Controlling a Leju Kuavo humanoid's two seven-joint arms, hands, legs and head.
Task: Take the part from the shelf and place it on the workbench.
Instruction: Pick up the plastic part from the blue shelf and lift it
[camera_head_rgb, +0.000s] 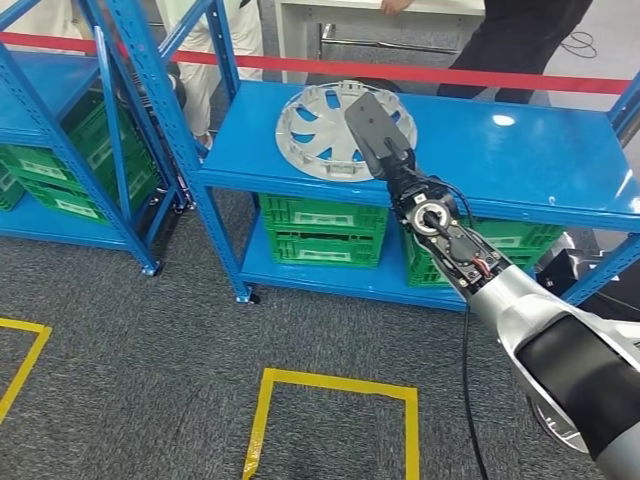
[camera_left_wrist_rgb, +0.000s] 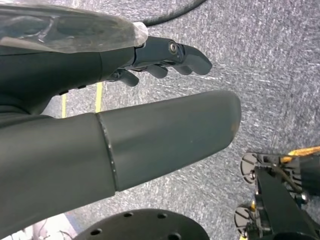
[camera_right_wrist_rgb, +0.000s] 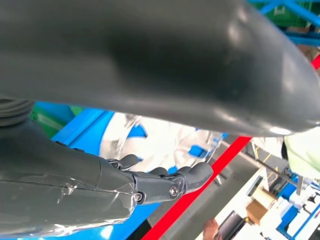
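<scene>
The wheel cover (camera_head_rgb: 324, 130) lies flat on the top board of the blue shelf (camera_head_rgb: 483, 150), at about 12 o'clock in the head view; being round, it has no long axis. The right hand (camera_head_rgb: 375, 130) is stretched over its 3 o'clock rim, arm reaching toward 11 o'clock, fingers (camera_right_wrist_rgb: 177, 181) nearly straight and apart, clamped on nothing. The left hand (camera_left_wrist_rgb: 124, 100) hangs over grey carpet (camera_left_wrist_rgb: 271, 70), fingers extended, holding nothing. Green crates (camera_head_rgb: 321, 232) sit on the lower board.
</scene>
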